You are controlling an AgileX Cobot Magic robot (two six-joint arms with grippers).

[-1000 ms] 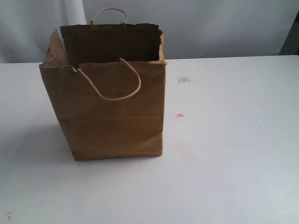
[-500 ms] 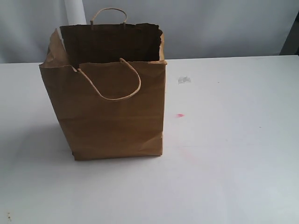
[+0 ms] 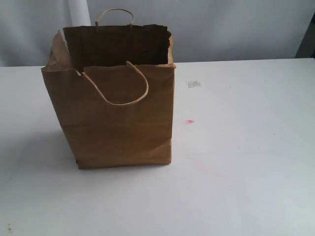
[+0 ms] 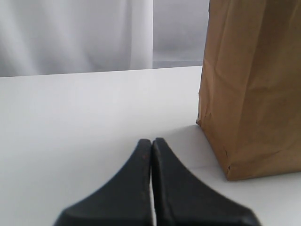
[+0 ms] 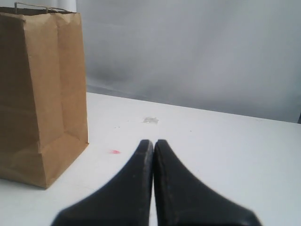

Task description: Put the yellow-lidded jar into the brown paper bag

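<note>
The brown paper bag stands upright on the white table, mouth open, its torn top edge and cord handles showing. A side of the brown paper bag fills one edge of the left wrist view, and the brown paper bag also stands at one edge of the right wrist view. No yellow-lidded jar shows in any view. My left gripper is shut with nothing in it, low over the table beside the bag. My right gripper is likewise shut and empty, a short way off the bag. Neither gripper appears in the exterior view.
The white table carries a small pink mark and a greyish smudge to the right of the bag. A grey backdrop hangs behind the table's far edge.
</note>
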